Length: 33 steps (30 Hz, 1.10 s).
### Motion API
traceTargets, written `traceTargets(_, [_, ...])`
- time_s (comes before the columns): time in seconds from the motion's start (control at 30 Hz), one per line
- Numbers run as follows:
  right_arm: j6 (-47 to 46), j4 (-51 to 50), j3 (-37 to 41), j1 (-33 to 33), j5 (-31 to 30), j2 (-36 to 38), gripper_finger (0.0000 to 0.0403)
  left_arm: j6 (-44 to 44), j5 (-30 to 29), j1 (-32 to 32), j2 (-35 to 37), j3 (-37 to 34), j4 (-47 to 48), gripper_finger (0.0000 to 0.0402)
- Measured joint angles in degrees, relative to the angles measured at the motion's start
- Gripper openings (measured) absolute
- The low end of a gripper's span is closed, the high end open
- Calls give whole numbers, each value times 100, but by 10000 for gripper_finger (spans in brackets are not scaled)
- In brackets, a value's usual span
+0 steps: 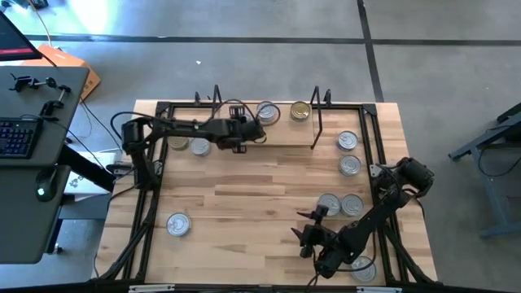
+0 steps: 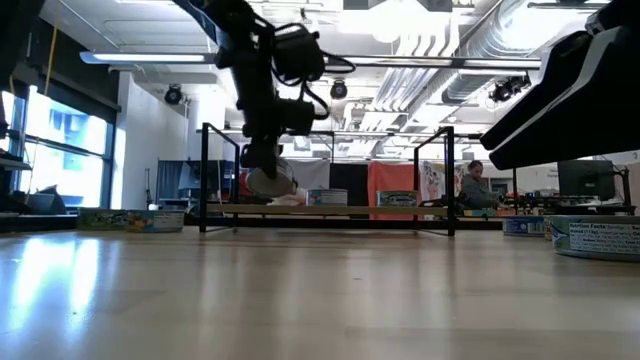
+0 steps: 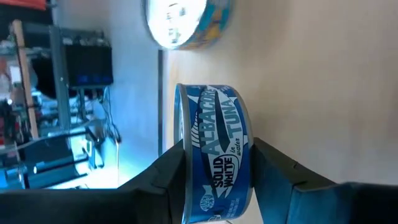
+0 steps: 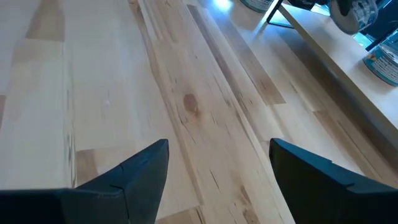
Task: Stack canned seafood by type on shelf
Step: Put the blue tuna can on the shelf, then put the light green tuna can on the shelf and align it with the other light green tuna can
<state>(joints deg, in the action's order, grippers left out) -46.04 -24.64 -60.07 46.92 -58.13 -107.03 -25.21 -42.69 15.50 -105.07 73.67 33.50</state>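
Nearest, the right gripper [image 4: 217, 165] is held with fingers spread wide above bare bench [image 1: 244, 195]. Farther back, a blue albacore tuna tin [image 3: 214, 158] is clamped by the left gripper [image 3: 214, 180] over the shelf [image 1: 285, 130], beside another tin [image 1: 267, 112].

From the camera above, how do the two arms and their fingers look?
Both are dark, nearly black, jointed arms with bulky round joints and thin black cables beside them. The left gripper and right gripper each have two flat, angular matte-black fingers, without visible markings.
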Motion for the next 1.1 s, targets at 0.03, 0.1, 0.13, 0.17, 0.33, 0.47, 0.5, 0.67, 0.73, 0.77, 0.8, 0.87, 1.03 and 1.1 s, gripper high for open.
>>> traceTargets(0.03, [0, -3, 0, 0, 0, 0, 271, -6, 3, 70, -9, 2, -50, 127])
traceTargets(0.1, [4, -22, 0, 0, 0, 1, 271, -84, 15, 197, -16, 0, -44, 128])
traceTargets(0.13, [6, -39, 0, 0, 0, 1, 271, -107, 13, 259, -20, 1, -73, 128])
traceTargets(0.17, [9, -42, 2, 0, 0, -1, 271, -130, 6, 320, -31, 6, -96, 129])
traceTargets(0.33, [14, -42, 4, 0, 0, 1, 271, 0, 127, 608, -86, 4, -41, 137])
traceTargets(0.47, [3, -42, 4, 0, 0, -2, 271, 3, 339, 767, -145, 11, -80, 147])
traceTargets(0.5, [3, -42, 4, 0, 0, -1, 271, 2, 371, 801, -148, 11, -92, 150])
traceTargets(0.67, [-4, -39, 4, 0, 1, -2, 271, 236, 606, 893, -150, 11, -39, 170])
traceTargets(0.73, [-2, -39, 4, 0, 0, -2, 271, 262, 807, 900, -148, 11, -29, 183])
traceTargets(0.77, [-2, -39, 4, 0, 0, -2, 271, 261, 969, 900, -148, 8, -26, 191])
traceTargets(0.8, [-2, -37, 4, 2, 0, -2, 271, 262, 1099, 897, -148, 6, -20, 199])
traceTargets(0.87, [-2, -39, 4, 0, 2, -2, 271, 264, 1308, 887, -148, 4, -30, 215])
traceTargets(1.03, [8, -39, 4, 0, 2, -2, 271, 412, 1401, 925, -148, 4, -40, 251])
traceTargets(1.1, [66, -37, 4, 0, 12, -2, 271, 411, 1383, 965, -123, 4, -22, 262])
